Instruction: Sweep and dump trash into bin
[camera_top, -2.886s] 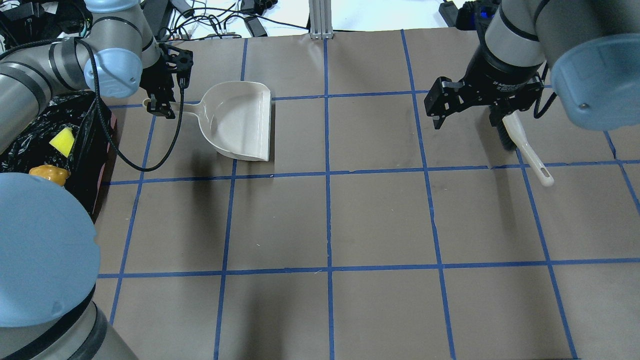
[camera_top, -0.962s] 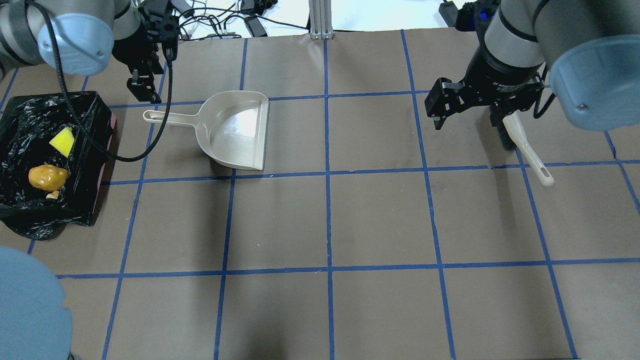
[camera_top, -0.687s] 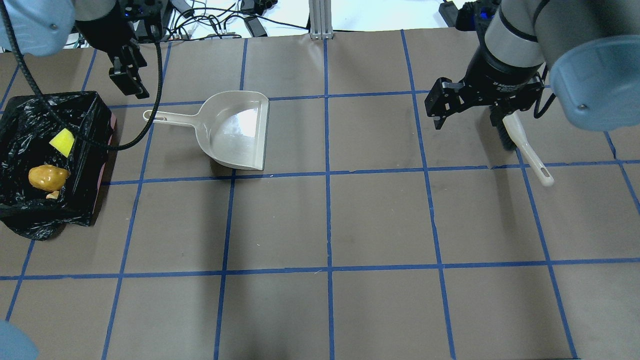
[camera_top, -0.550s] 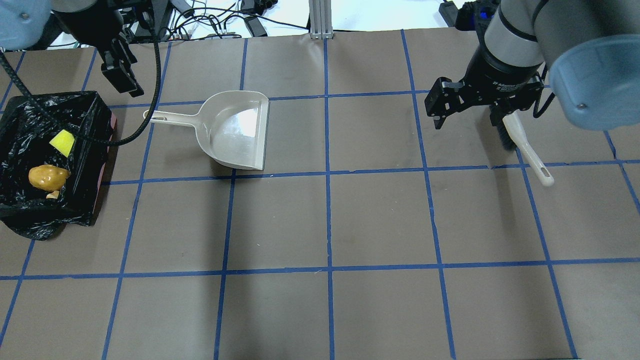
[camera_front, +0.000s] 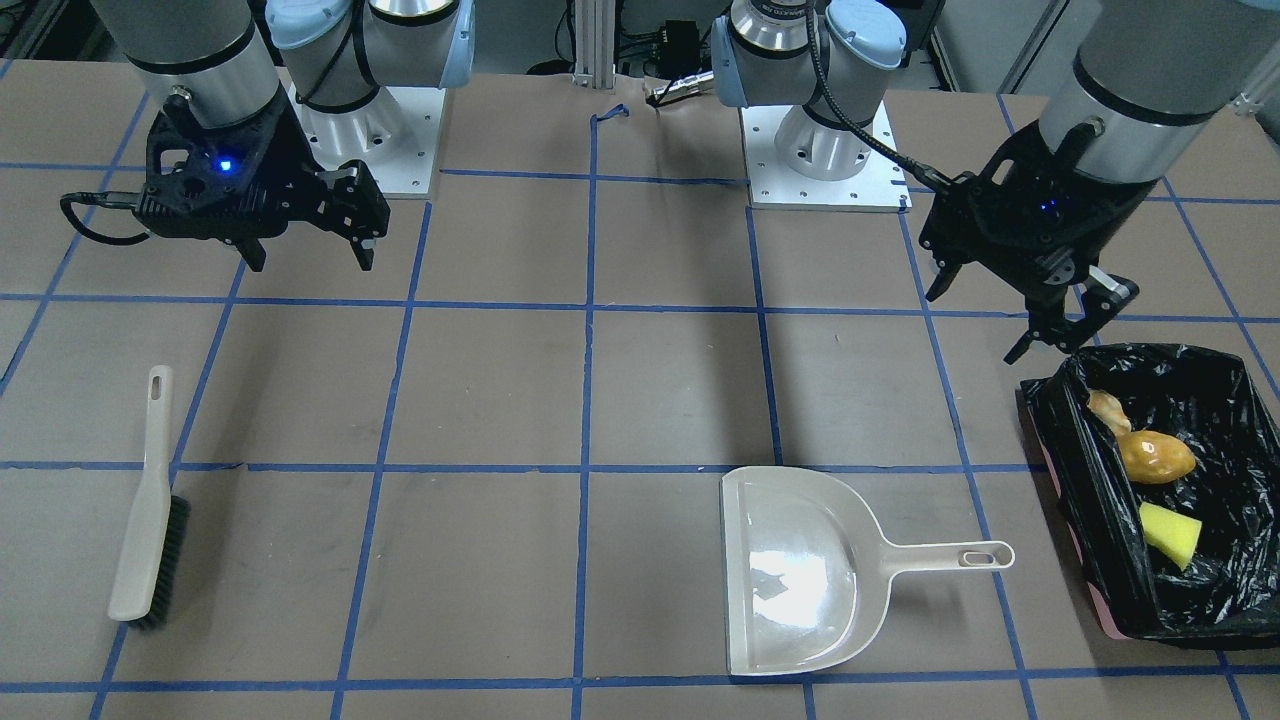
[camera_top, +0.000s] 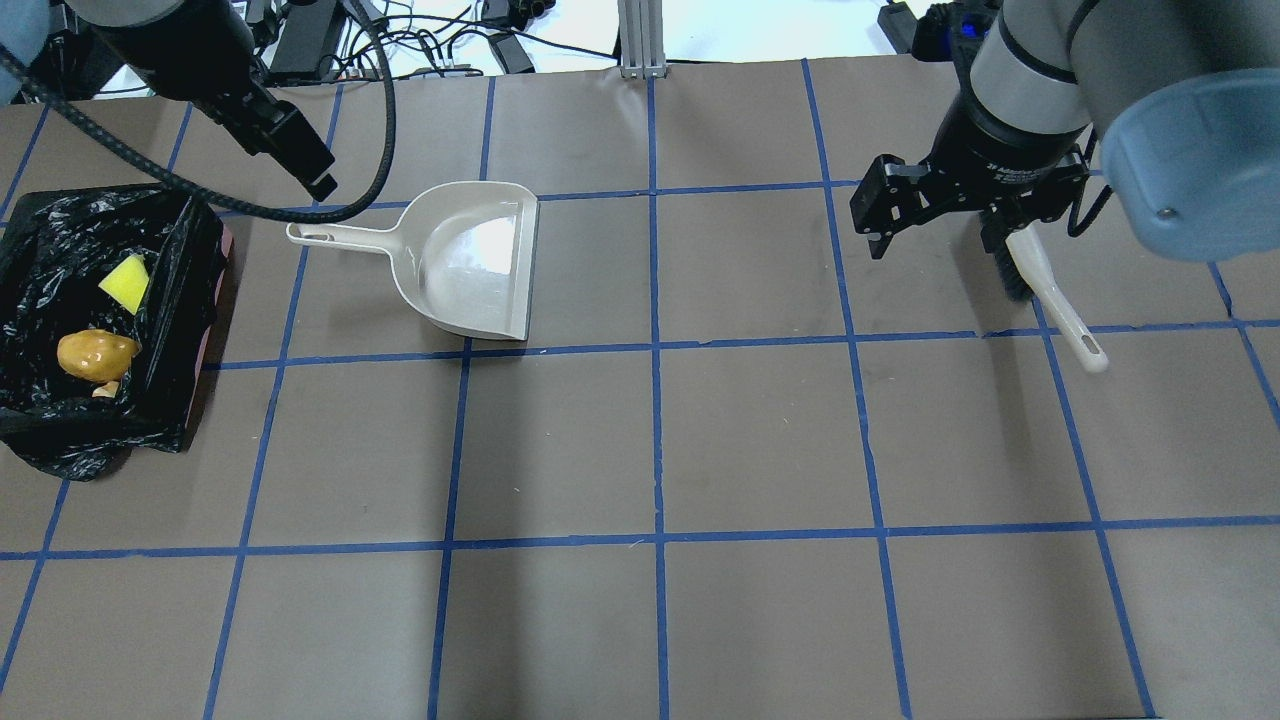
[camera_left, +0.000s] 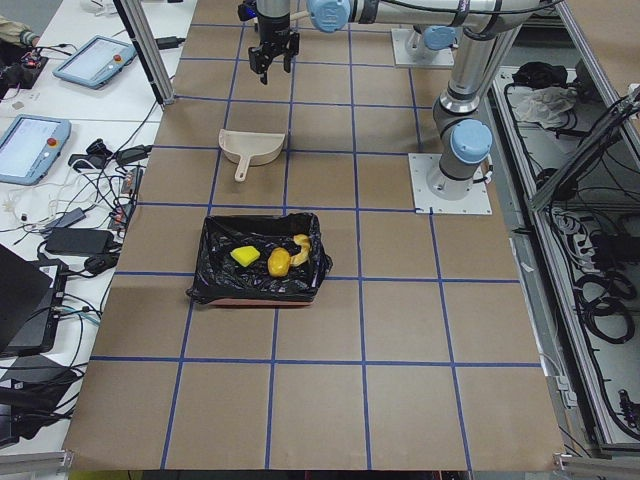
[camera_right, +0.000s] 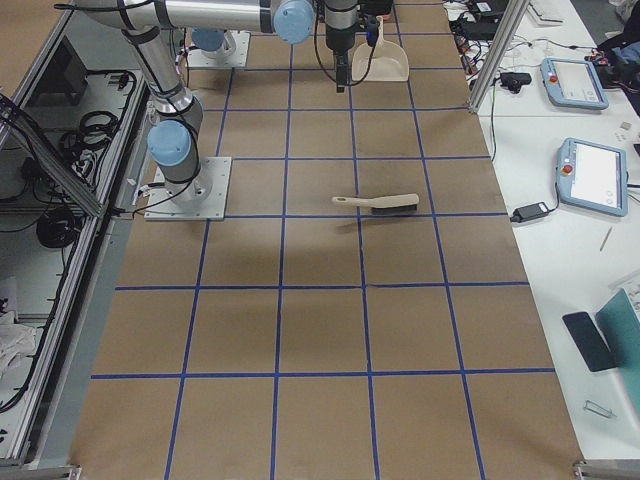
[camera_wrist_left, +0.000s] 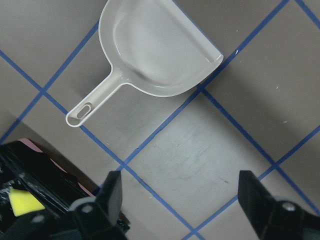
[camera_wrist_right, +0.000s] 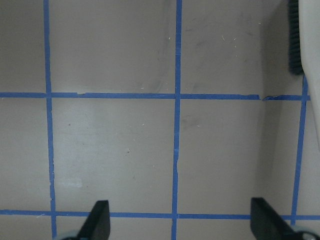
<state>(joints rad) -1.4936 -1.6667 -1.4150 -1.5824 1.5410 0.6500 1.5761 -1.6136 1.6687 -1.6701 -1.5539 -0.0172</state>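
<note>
Your left gripper (camera_front: 975, 320) has let go of the empty dustpan (camera_top: 470, 260) and pulled away, jaws apart; right gripper (camera_front: 310, 262) jaws apart too. All trash (camera_top: 97, 355) sits in the bin (camera_front: 1060, 440): seemingly done.

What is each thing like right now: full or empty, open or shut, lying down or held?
Bin: upright, holding three trash pieces.
Sponge: inside the bin.
Potato: inside the bin.
Fruit slice: inside the bin.
Dustpan: empty, flat on the table, not held.
Brush: lying on the table, not held.
Left end effector: open, empty.
Right end effector: open, empty.
</note>
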